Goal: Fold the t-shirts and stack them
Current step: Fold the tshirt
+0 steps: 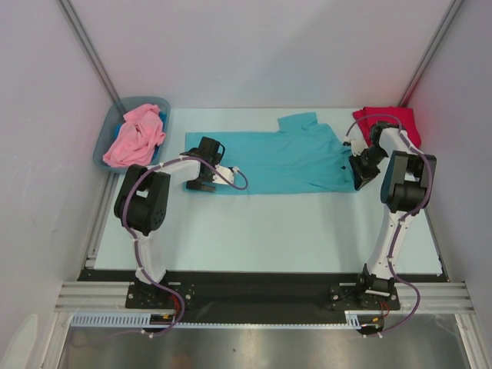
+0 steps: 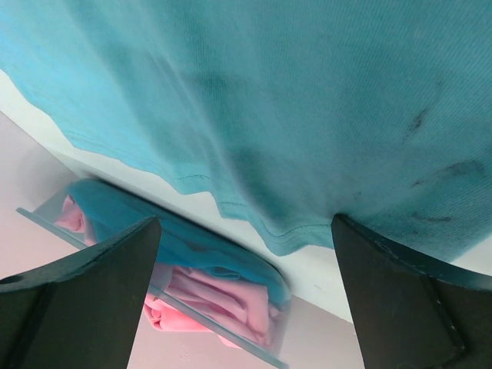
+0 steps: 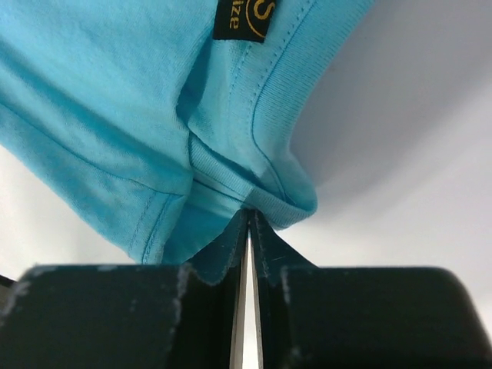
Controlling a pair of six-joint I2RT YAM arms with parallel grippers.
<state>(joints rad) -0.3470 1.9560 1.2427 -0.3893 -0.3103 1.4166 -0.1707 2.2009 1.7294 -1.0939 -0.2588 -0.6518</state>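
A teal t-shirt (image 1: 284, 157) lies spread flat across the middle of the table. My left gripper (image 1: 204, 175) stands wide open at its left hem, with nothing between the fingers (image 2: 77, 292); the hem (image 2: 269, 100) lies just ahead of them. My right gripper (image 1: 361, 171) is at the shirt's right end, shut on the ribbed collar (image 3: 277, 115), which bunches at its fingertips (image 3: 247, 219). A crimson red t-shirt (image 1: 388, 121) lies at the back right corner. A light pink t-shirt (image 1: 134, 134) is heaped in the bin at the back left.
The grey-blue plastic bin (image 1: 108, 134) stands at the table's back left corner; its rim (image 2: 214, 326) and the pink shirt (image 2: 234, 307) show between my left fingers. A black size label (image 3: 244, 19) sits inside the collar. Walls enclose the table on three sides.
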